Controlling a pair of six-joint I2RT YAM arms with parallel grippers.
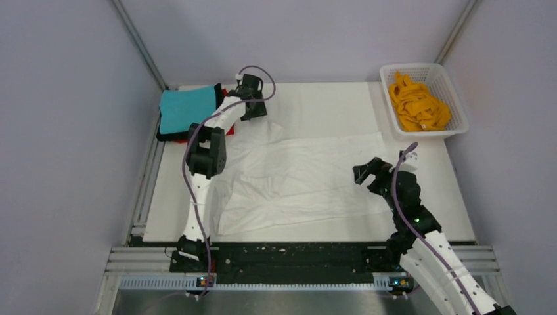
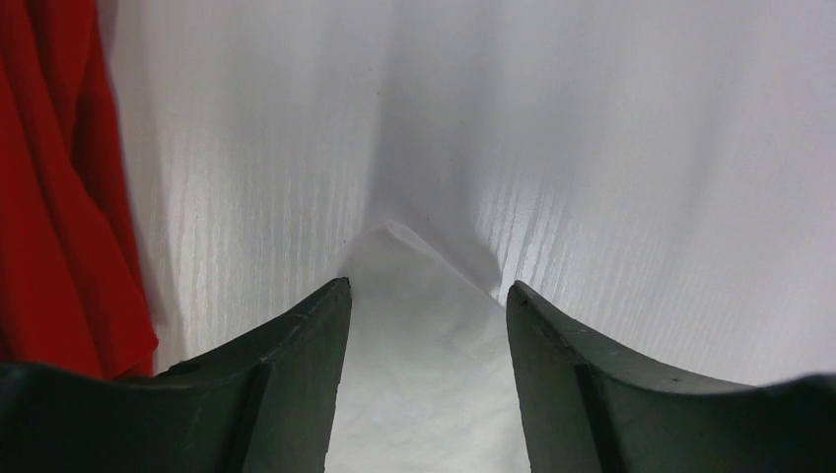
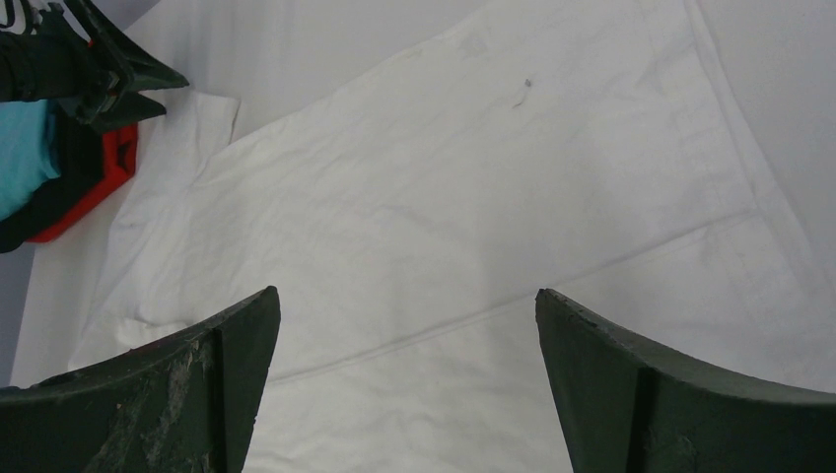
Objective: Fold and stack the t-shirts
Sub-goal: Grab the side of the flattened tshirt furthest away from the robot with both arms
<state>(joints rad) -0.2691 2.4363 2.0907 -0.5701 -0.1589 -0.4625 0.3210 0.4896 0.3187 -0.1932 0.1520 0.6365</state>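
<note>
The large white t-shirt lies spread across the middle of the table. My left gripper is open at its far left sleeve. In the left wrist view a corner of white cloth lies between the open fingers of the gripper. My right gripper is open and empty above the shirt's right end, its jaws wide apart. A folded stack sits at the back left, with the teal shirt on top and black and red edges showing under it. The orange shirt lies crumpled in the basket.
The white lattice basket stands at the back right corner. Grey walls enclose the table on three sides. The folded stack is right beside my left gripper. A metal rail runs along the near edge.
</note>
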